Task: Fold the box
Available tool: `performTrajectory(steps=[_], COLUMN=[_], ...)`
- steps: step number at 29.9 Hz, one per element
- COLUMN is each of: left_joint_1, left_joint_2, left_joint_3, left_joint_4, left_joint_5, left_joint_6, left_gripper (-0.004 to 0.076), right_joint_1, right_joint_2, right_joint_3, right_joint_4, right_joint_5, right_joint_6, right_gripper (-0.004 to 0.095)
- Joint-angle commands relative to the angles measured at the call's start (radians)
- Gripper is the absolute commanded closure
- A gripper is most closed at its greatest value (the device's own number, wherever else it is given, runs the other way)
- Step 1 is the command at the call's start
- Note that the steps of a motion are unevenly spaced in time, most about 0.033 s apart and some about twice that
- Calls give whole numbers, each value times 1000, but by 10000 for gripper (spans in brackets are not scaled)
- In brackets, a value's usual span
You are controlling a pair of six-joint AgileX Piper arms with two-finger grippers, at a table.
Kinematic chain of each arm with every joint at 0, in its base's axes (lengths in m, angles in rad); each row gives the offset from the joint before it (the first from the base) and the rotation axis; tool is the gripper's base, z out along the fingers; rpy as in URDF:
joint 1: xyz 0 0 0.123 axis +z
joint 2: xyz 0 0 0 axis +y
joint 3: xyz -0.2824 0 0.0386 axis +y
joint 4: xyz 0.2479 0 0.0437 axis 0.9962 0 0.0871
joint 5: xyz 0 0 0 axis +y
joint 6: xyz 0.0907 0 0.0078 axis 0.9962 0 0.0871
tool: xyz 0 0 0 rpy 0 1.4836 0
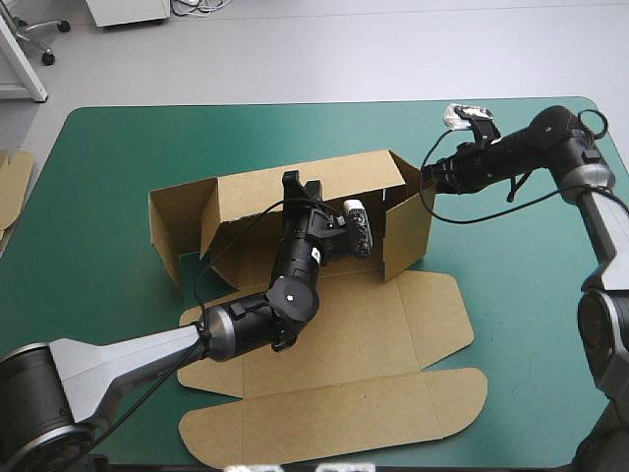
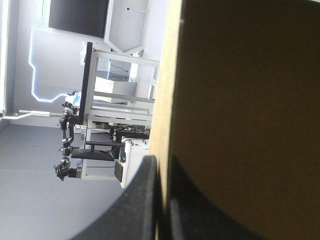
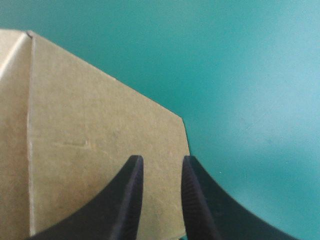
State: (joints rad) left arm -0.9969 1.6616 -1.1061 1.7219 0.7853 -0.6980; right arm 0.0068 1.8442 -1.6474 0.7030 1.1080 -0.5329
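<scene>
The left gripper (image 1: 298, 183) pinches the box (image 1: 254, 197) at the top edge of its raised back wall, the board between its fingers. The right gripper (image 3: 160, 161) has its fingers slightly parted, with the box's end flap just ahead of and under them.

The box (image 1: 393, 324) is plain brown board throughout, with thin paler lines along its creases. Its raised walls at the centre of the frame look a darker brown on their shaded inner sides. The tabletop (image 1: 531, 324) has an even teal-green cover. The left jaws and the right jaws are black, and the right jaws have fine ridges on their inner faces. The 2 arms are black with silver-grey sections: the left arm (image 1: 128, 359) at lower left, the right arm (image 1: 600, 197) at upper right. More brown board (image 1: 12, 187) lies at the left edge.
</scene>
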Motion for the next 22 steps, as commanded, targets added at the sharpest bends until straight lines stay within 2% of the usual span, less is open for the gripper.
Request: performTrajectory(steps=[1,3,6,8,11,13,18,22], left_joint_1=[-8,-8,-8,-8,-8,-8,-8,-8], left_joint_2=[-38,-38,-38,-38,-38,-38,-38,-38], left_joint_3=[-23,-23,-23,-23,-23,-23,-23,-23], left_joint_4=[41,41,41,41,41,41,41,41], left_joint_5=[-1,-7,-14,-14,-14,-14,-16,-19], left_joint_6=[-30,-30,-30,-30,-30,-30,-30,-30], left_gripper=[738,738,738,738,738,738,738,738], right_joint_1=[0,0,0,0,0,1,1,1], right_joint_2=[-141,-197,-274,-319,-362,-381,-393,-393], right_joint_3=[97,189,335,444,568,628,674,674], right_joint_4=[61,84,188,324,523,590,613,609], right_joint_5=[-123,-196,-294,-357,-395,-391,-397,-388], right_joint_6=[-76,-134,-279,-425,-650,-788,-944,-979], right_gripper=[653,653,653,653,653,653,669,664])
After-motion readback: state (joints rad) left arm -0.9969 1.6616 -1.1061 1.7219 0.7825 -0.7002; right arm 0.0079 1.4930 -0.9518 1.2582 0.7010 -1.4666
